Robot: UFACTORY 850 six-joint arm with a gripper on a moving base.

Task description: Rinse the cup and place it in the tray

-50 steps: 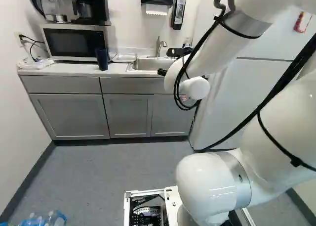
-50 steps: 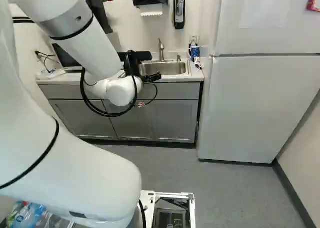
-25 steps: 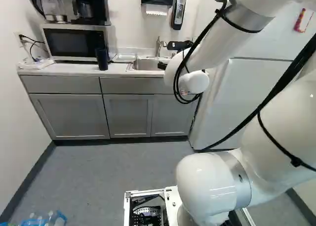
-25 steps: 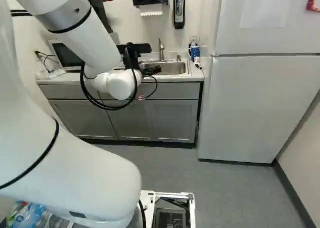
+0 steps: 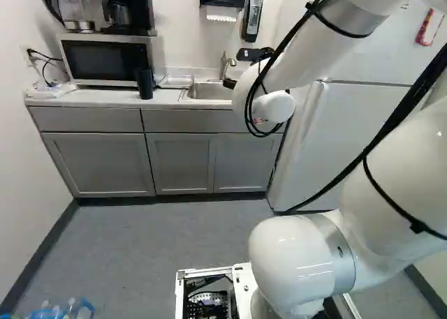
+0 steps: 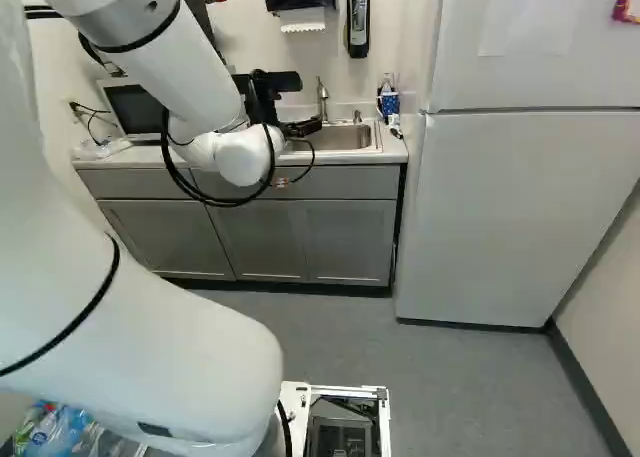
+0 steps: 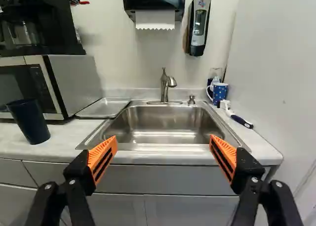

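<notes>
pincer (image 6: pixel 304 128) released, spread wide | sink (image 7: pixel 160 122) ahead | dark cup (image 7: pixel 30 122) on counter (image 7: pixel 66 139) | tray (image 7: pixel 104 107) between it and sink

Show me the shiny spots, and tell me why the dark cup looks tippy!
Wrist view: light gleams in the metal sink; the cup seems to lean, probably because the lens stretches things near the edge. Left base view: the same cup looks upright; the white arm looks glossy.

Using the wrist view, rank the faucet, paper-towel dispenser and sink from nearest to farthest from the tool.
1. Sink, straight ahead of the open tool.
2. Faucet, behind the sink.
3. Paper-towel dispenser, high above the faucet.
</notes>
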